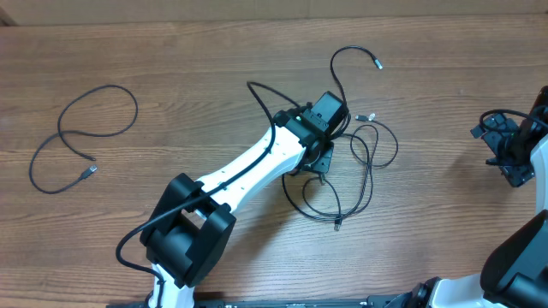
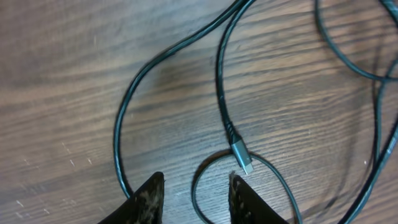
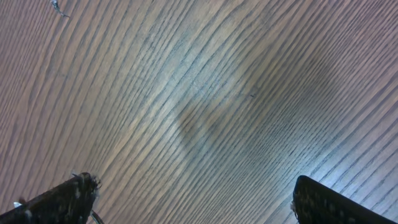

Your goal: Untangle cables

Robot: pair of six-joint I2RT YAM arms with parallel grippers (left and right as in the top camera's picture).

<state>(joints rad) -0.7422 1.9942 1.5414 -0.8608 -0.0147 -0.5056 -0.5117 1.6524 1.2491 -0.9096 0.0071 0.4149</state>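
Tangled cables (image 1: 370,158) at centre, left gripper (image 1: 318,164) apparently over them; a separate cable (image 1: 59,128) lies at nine o'clock.

Overhead view looks straight down on the whole table (image 1: 214,60). Left wrist view sits close above the central cable tangle (image 2: 231,134), shared with overhead. Right wrist view closely faces wood at right.

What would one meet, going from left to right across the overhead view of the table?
Lone looped cable → left claw → right claw. The tangled cables overlap the left claw, so their place is unclear and they are left out.
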